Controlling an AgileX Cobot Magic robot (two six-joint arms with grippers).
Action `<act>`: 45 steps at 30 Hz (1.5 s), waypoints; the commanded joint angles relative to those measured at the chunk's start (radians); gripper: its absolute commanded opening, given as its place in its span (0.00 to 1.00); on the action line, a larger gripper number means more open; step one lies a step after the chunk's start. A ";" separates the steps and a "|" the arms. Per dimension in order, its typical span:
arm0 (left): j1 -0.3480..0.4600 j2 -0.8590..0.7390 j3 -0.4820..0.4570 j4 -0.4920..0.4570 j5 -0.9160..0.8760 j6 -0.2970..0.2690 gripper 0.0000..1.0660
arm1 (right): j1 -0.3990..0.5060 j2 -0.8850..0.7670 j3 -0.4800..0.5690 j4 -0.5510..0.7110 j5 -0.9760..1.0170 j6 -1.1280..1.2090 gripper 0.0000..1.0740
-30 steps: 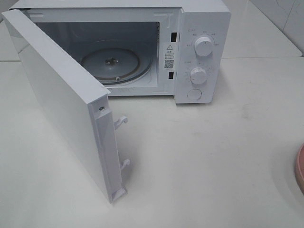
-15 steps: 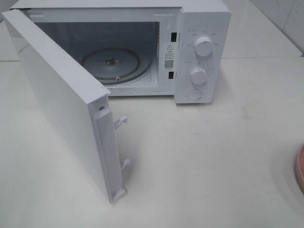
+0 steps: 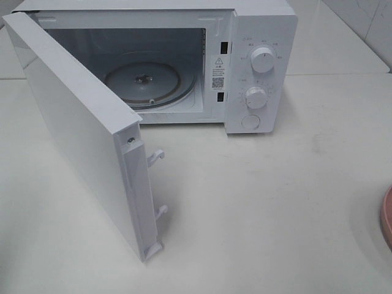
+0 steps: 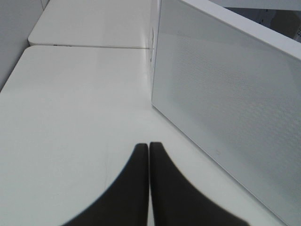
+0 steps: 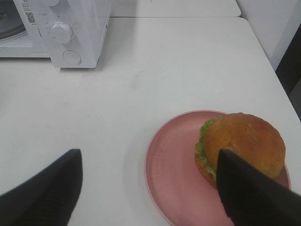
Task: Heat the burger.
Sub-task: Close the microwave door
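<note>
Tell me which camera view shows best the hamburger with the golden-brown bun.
The right wrist view: the hamburger lies whole on the round pink plate. The exterior high view shows only the plate's edge, no burger; the left wrist view shows neither.

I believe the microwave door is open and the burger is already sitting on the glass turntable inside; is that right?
Not quite. The microwave door is open, but the glass turntable is bare in the exterior high view. The right wrist view shows the burger on the pink plate on the table.
</note>
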 commanded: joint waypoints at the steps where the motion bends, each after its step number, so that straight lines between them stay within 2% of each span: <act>1: 0.004 0.043 0.064 -0.010 -0.193 0.060 0.00 | -0.003 -0.031 0.002 0.003 0.004 -0.017 0.71; 3: 0.004 0.054 0.077 -0.013 -0.237 0.075 0.00 | -0.003 -0.031 0.002 0.003 0.004 -0.017 0.71; 4: 0.004 0.078 0.101 -0.013 -0.334 0.096 0.00 | -0.003 -0.031 0.002 0.003 0.004 -0.017 0.71; 5: 0.004 0.078 0.101 -0.013 -0.334 0.096 0.00 | -0.003 -0.031 0.002 0.003 0.004 -0.017 0.71; 7: 0.004 0.117 0.138 -0.015 -0.470 0.119 0.00 | -0.003 -0.031 0.002 0.003 0.004 -0.017 0.71; 8: 0.004 0.117 0.138 -0.015 -0.470 0.119 0.00 | -0.003 -0.031 0.002 0.003 0.004 -0.017 0.71; 9: 0.004 0.146 0.163 -0.020 -0.555 0.121 0.00 | -0.003 -0.031 0.002 0.003 0.004 -0.017 0.71; 10: 0.004 0.146 0.163 -0.020 -0.555 0.121 0.00 | -0.003 -0.031 0.002 0.003 0.004 -0.017 0.71; 15: 0.004 0.263 0.230 -0.017 -0.800 0.116 0.00 | -0.003 -0.031 0.002 0.003 0.004 -0.017 0.71; 19: 0.003 0.330 0.245 -0.016 -0.876 0.114 0.00 | -0.003 -0.031 0.002 0.003 0.004 -0.017 0.71; 24: -0.048 0.442 0.249 0.022 -0.998 0.114 0.00 | -0.003 -0.031 0.002 0.003 0.004 -0.017 0.71; 28: -0.120 0.566 0.249 0.100 -1.104 0.114 0.00 | -0.003 -0.031 0.002 0.003 0.004 -0.017 0.71; 31: -0.150 0.621 0.249 0.103 -1.132 0.113 0.00 | -0.003 -0.031 0.002 0.003 0.004 -0.017 0.71; 34: -0.187 0.689 0.249 0.103 -1.190 0.105 0.00 | -0.003 -0.031 0.002 0.003 0.004 -0.017 0.71; 40: -0.249 0.836 0.249 0.110 -1.323 0.013 0.00 | -0.003 -0.031 0.002 0.003 0.004 -0.017 0.71; 45: -0.304 0.911 0.248 0.119 -1.384 0.000 0.00 | -0.003 -0.031 0.002 0.003 0.004 -0.017 0.71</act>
